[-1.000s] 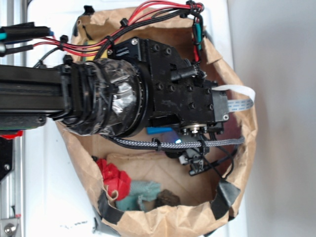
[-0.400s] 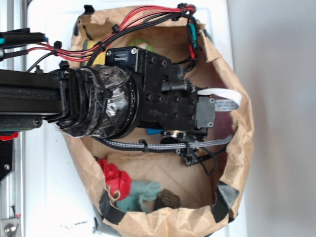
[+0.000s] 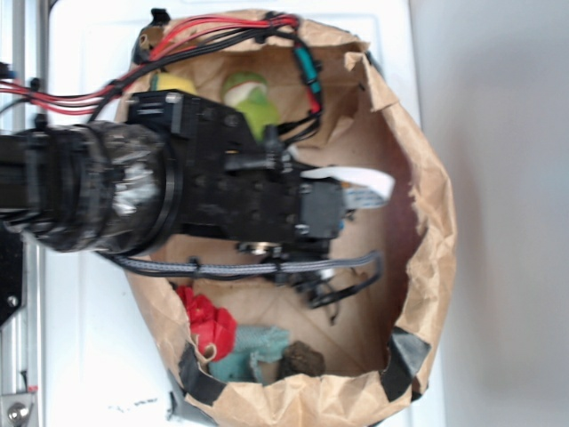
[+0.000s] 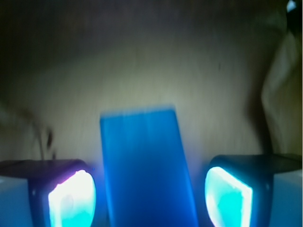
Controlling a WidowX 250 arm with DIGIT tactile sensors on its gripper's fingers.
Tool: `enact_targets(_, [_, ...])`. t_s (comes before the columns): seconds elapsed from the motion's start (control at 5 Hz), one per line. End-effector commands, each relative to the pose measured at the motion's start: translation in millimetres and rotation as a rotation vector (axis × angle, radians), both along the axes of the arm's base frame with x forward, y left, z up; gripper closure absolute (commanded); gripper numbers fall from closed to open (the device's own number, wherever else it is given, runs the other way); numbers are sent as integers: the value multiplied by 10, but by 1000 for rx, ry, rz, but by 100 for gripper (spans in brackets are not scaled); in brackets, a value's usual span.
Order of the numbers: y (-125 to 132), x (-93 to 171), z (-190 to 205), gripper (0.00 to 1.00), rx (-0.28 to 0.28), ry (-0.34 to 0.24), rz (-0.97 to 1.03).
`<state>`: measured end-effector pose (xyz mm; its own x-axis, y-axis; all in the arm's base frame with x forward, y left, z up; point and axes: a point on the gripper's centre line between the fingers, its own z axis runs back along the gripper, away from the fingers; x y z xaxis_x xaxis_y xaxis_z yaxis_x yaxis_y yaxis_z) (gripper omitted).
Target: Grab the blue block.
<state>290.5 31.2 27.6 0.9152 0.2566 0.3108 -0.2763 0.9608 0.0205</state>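
The arm (image 3: 133, 191) reaches from the left into a brown paper bag (image 3: 427, 267), its black wrist covering most of the bag's middle. In the exterior view the fingers and the blue block are hidden under the wrist.

In the wrist view the gripper (image 4: 149, 196) is wide open, one glowing pad (image 4: 71, 198) at the left and the other at the right. The blue block (image 4: 144, 165) lies flat on the bag's brown floor between them, running away from the camera, with a gap on each side; neither pad touches it.

Along the bag's lower edge in the exterior view lie a red crumpled thing (image 3: 206, 322), a teal cloth (image 3: 253, 349) and a dark lump (image 3: 302, 358), side by side. At the bag's upper edge a green-and-white thing (image 3: 249, 98) and a yellow thing (image 3: 175, 83) show past the wrist and cables (image 3: 222, 31).
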Motion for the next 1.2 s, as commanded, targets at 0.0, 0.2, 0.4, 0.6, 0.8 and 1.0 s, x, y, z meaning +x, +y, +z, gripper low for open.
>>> enact_targets(0.0, [6, -137, 102, 0, 8, -19, -53])
enact_targets(0.2, [13, -77, 116, 0, 7, -11, -55])
enact_targets(0.4, [12, -34, 120, 0, 14, -15, -52])
enact_targets(0.6, [14, -23, 115, 0, 31, -15, -52])
enact_targets(0.8, [28, -17, 147, 100, 39, -24, -32])
enact_targets(1.0, [9, -20, 124, 100, 29, -29, -22])
